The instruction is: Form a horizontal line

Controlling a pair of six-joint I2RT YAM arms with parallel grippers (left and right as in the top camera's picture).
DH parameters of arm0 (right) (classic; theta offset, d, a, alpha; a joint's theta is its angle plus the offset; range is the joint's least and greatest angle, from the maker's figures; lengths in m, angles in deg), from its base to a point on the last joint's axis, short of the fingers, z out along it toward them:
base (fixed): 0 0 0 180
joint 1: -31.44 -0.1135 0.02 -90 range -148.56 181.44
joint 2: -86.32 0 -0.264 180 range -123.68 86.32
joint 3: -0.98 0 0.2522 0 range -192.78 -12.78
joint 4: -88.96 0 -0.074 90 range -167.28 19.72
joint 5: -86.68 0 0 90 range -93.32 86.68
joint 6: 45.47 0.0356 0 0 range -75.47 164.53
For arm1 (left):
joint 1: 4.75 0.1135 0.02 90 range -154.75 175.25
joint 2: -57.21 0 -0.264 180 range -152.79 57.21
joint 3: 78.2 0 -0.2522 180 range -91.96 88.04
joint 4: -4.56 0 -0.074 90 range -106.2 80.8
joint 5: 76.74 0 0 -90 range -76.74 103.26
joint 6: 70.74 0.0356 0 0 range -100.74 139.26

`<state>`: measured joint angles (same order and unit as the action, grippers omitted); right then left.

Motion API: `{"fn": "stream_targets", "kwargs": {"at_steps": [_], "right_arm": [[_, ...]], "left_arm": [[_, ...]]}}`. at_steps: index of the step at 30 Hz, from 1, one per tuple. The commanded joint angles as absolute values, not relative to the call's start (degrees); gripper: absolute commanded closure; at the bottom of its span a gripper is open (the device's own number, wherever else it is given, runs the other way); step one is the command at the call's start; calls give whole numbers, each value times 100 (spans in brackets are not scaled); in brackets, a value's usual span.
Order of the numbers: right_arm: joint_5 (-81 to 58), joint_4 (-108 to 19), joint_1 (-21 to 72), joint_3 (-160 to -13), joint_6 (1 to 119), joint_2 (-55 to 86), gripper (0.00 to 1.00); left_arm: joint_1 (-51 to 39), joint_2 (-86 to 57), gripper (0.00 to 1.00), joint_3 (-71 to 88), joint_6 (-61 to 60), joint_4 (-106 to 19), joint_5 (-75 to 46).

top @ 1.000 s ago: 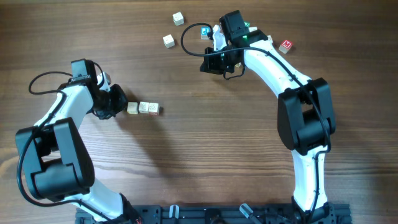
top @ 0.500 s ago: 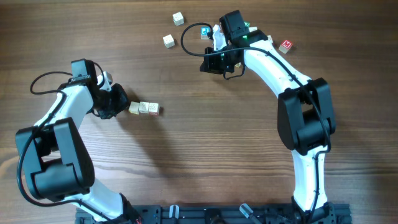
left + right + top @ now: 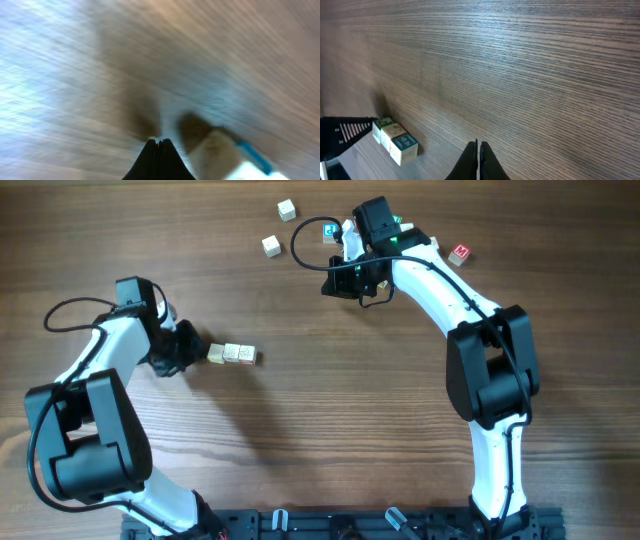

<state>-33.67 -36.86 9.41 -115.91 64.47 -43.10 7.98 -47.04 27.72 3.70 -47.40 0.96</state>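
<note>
The horizontal line (image 3: 232, 354) is a short row of three cream letter cubes touching edge to edge on the wooden table. It also shows in the right wrist view (image 3: 395, 140), at the lower left. My left gripper (image 3: 192, 348) is shut and empty, with its tip just left of the row's left end cube. The left wrist view is motion-blurred: the shut fingertips (image 3: 158, 141) are beside a cream cube with a blue edge (image 3: 216, 156). My right gripper (image 3: 330, 284) is shut and empty, far up and right of the row, and shows shut in its wrist view (image 3: 478, 146).
Loose cubes lie at the back: two cream ones (image 3: 287, 210) (image 3: 270, 246), a blue-lettered one (image 3: 329, 232) by the right wrist and a red-lettered one (image 3: 460, 253) further right. The left arm's black body (image 3: 345, 134) shows beside the row.
The left gripper pushed the left end cube right until it touched the other two, then drew back slightly to the left. The right arm has not moved.
</note>
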Motion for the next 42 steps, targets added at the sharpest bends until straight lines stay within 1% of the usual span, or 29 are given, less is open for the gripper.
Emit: {"fn": "stream_targets", "kwargs": {"at_steps": [1, 4, 8, 9, 10, 11, 12, 16, 18, 22, 24, 26, 29, 31, 34, 40, 42], "right_arm": [[-3291, -3764, 867, -11654, 6069, -4151, 95], [-3289, -3876, 719, -11654, 5910, -4151, 96], [-3378, -3965, 557, -11654, 5910, -4151, 96], [-3435, -3992, 476, -11654, 5899, -4151, 95], [-3492, -4013, 404, -11654, 5831, -4151, 95], [-3533, -4042, 292, -11654, 5746, -4151, 96], [-3531, -4057, 216, -11654, 5693, -4151, 96], [-3597, -4151, -162, -11654, 5514, -4151, 96], [-3960, -4206, -278, -11654, 5497, -4151, 95], [-4038, -4230, -538, -11657, 5348, -4151, 96], [-4429, -4295, -645, -11657, 5355, -4151, 96], [-4740, -4315, -774, -11654, 5518, -4151, 95], [-4733, -4479, -1100, -11654, 5787, -4151, 95], [-4502, -4687, -1439, -11654, 5953, -4151, 95], [-3632, -4855, -1826, -11654, 6130, -4168, 96], [-3024, -5307, -1998, -11539, 6292, -4304, 96], [-3028, -5476, -1998, -11541, 6384, -4452, 96]], "left_arm": [[942, -4160, 96, 2576, 342, -5244, 1119], [1246, -3006, 96, 2576, 340, -5992, 1401], [1450, -1371, 96, 2578, -148, -6680, 1311], [1450, -1019, 90, 2578, -180, -6774, 1314], [1450, -789, 76, 2578, -180, -6801, 1318], [1450, -562, 59, 2578, -180, -6798, 1366], [1450, -431, 0, 2578, -183, -6796, 1427], [1491, -230, 0, 2582, -272, -6792, 1886], [1640, -361, 0, 2589, -440, -6781, 1893], [1659, -643, 0, 2589, -436, -6783, 1893], [1659, -722, 0, 2589, -436, -6781, 1893], [1659, -783, 0, 2589, -436, -6783, 1893], [1659, -818, 0, 2589, -436, -6783, 1893], [1659, -818, 0, 2589, -436, -6781, 1893], [1659, -818, 0, 2589, -434, -6781, 1893], [1659, -818, 0, 2589, -436, -6781, 1893], [1659, -818, 0, 2589, -436, -6783, 1893]]}}
